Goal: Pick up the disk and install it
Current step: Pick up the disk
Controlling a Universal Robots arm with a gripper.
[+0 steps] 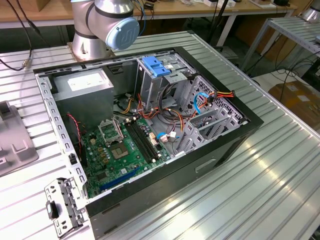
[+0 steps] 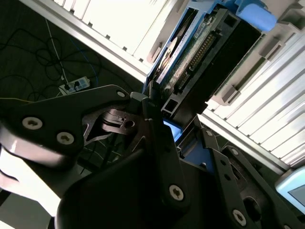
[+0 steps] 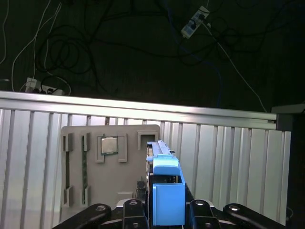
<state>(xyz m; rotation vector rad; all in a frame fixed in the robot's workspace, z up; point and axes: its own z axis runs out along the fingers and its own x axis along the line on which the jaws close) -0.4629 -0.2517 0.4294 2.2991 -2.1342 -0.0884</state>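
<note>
- My claw [image 3: 167, 206] is clamped on the disk [image 3: 164, 164], a finger on each side of its blue rail.
- Second wrist view, same grip: claw [image 2: 174, 124], disk [image 2: 190, 52] on edge, connector row showing.
- Just past the disk, a grey tray [image 3: 114, 186] lies flat on the desk [image 3: 228, 162] with a chip [image 3: 108, 145] seated in it.
- The tray is close to a desk edge; beyond the edge is dark floor with cables [image 3: 62, 57] and a power strip [image 3: 195, 21].
- Exterior view: open computer case [image 1: 165, 185] mid-desk, motherboard [image 1: 120, 150] inside, blue latch [image 1: 156, 66] on the metal cage.
</note>
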